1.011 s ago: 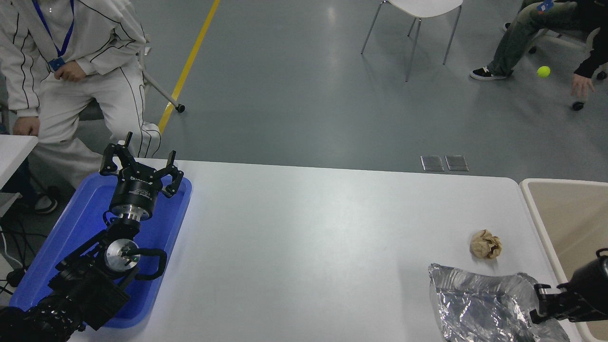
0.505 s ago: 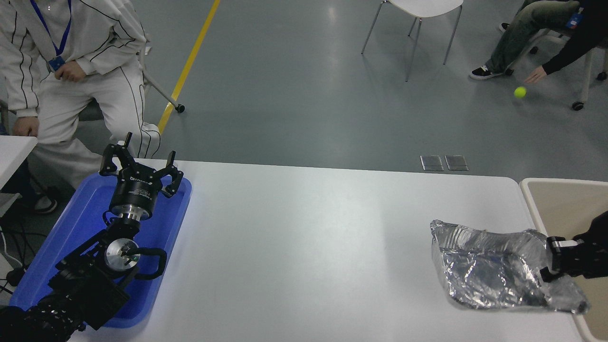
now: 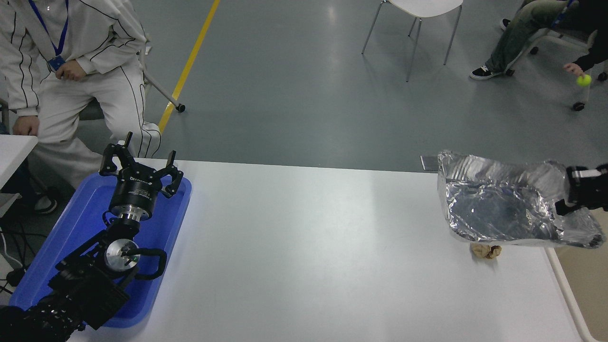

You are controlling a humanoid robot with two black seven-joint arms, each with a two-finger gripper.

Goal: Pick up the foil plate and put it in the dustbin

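The crumpled silver foil plate [image 3: 503, 209] hangs in the air above the table's right end, tilted with its hollow toward the camera. My right gripper [image 3: 567, 197] comes in from the right edge and is shut on the plate's right rim. The beige dustbin [image 3: 565, 289] stands off the table's right edge; only its pale rim and a strip of its inside show, the rest is covered by the plate. My left gripper [image 3: 141, 166] is open, parked over the blue tray at the left.
A small crumpled brown paper ball [image 3: 485, 251] lies on the table [image 3: 308, 247] just under the plate's lower edge. The blue tray [image 3: 166, 228] sits at the table's left end. A person in white sits at the far left, another at the top right holds a yellow-green ball [image 3: 584, 80].
My right gripper has lifted the foil plate off the table, up and slightly right. The paper ball, hidden half a second ago, shows again. The person's ball has moved.
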